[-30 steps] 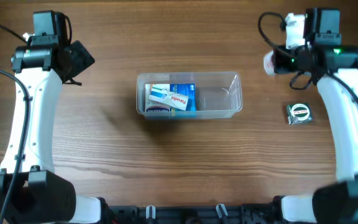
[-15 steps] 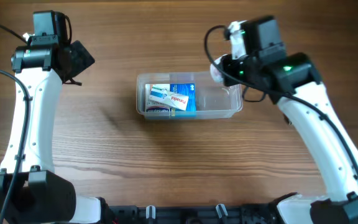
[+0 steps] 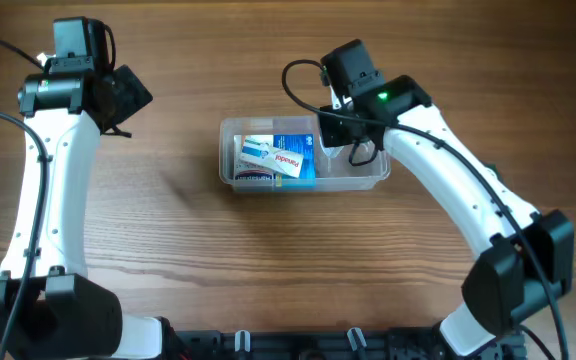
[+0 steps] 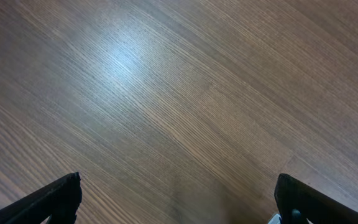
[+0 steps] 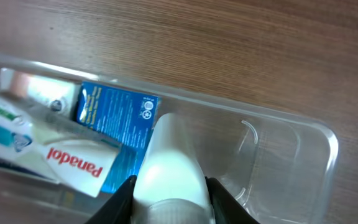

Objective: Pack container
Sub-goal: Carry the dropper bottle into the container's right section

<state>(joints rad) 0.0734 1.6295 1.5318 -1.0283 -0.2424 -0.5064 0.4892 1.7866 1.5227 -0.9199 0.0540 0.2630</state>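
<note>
**A:** Where is the clear plastic rectangular tub [image 3: 368,178]?

**B:** In the middle of the brown wood-grain bench [image 3: 168,240], its long side running left to right between the two arms. It is see-through all over, with rounded corners and a raised rim. The grain of the wood shows through its floor and walls.

**A:** And inside it?

**B:** At the end nearer the left arm, a blue cardboard box [image 3: 303,165] lies flat. A white carton with red "Panadol" lettering [image 3: 273,157] lies slanted on top of it. The right wrist view shows a pale pack [image 5: 39,87] behind these, against the tub's wall. Its print is too blurred to read.

**A:** What about the right claw [image 5: 169,202]?

**B:** It hangs over the tub near its middle, just beside the blue box. Its fingers [image 5: 122,202] pinch a white rounded object [image 5: 169,155] from both sides. The object could be a small bottle or a tube; the view is too close for me to tell. I also cannot tell whether it touches the tub's floor.

**A:** And the left claw [image 4: 179,202]?

**B:** It is spread wide, with one dark fingertip [image 4: 55,199] at each lower corner of its own view and wood grain beneath. From overhead it sits at the far left of the bench, well apart from the tub.
</note>
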